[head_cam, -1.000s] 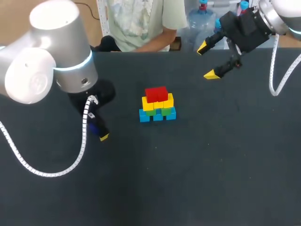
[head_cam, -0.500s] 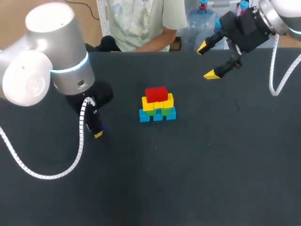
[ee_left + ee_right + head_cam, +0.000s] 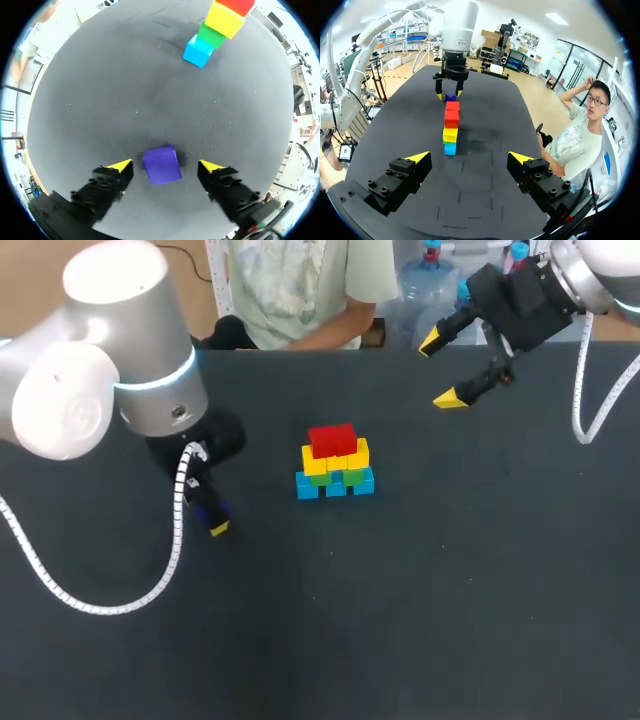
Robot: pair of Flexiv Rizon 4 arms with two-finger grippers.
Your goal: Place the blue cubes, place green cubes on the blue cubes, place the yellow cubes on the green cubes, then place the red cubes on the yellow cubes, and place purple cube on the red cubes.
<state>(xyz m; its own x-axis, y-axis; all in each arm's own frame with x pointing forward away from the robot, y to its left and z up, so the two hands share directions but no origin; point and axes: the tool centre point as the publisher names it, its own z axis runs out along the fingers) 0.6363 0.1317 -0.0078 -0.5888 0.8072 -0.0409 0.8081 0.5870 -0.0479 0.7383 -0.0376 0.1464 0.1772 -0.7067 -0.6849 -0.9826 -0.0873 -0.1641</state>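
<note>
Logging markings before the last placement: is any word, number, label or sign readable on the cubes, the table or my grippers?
No readable text in any view.
The purple cube, red cubes, yellow cubes, green cubes and blue cubes show plain faces.
The table shows no print.
The left gripper and the right gripper show no legible marking.

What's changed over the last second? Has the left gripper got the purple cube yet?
The left gripper shifted slightly to the left, then returned to about where it started. It stands open around the purple cube, with nothing taken hold of. The right gripper, open, and the cube stack stayed put.
</note>
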